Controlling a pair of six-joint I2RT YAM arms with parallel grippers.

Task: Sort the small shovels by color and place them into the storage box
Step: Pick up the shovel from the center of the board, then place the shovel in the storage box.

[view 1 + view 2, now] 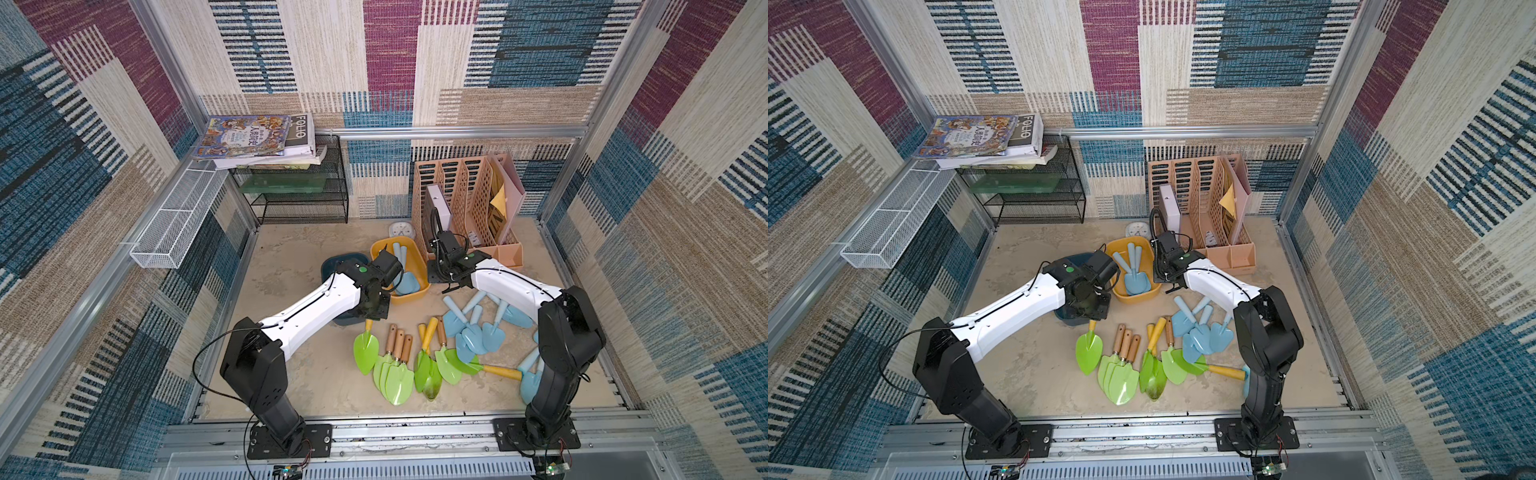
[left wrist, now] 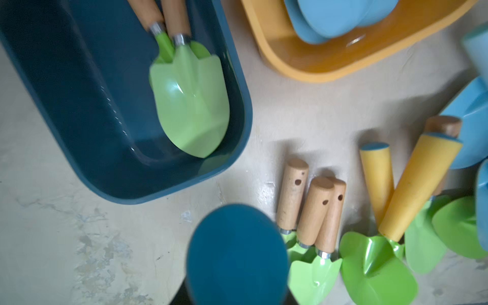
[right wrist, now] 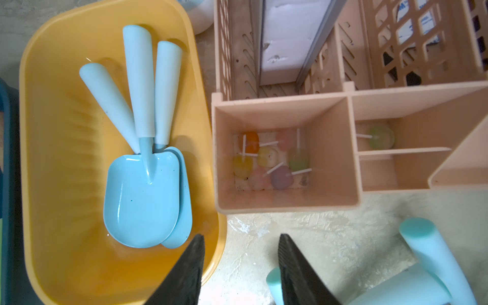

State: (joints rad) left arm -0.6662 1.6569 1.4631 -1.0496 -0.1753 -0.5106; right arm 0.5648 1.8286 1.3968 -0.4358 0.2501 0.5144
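left gripper (image 1: 370,316) looks pinched onto the yellow handle of a green shovel (image 1: 365,347), held blade down just past the near rim of the dark blue bin (image 2: 66,105). in the left wrist view the blue end cap (image 2: 237,250) hides most of the fingers, so the grip is a judgement from the handle standing up like that. the bin holds two wooden-handled green shovels (image 2: 190,105), so it's obviously the green side, and this one probably goes there too. right gripper (image 3: 240,236) is partly open with nothing in it, over bare surface between the yellow bin (image 3: 47,158), which has three pale blue shovels (image 3: 142,195), and the pink organizer (image 3: 285,206). loose green shovels (image 1: 395,370) and loose blue shovels (image 1: 473,332) lie toward the near edge, unsorted.
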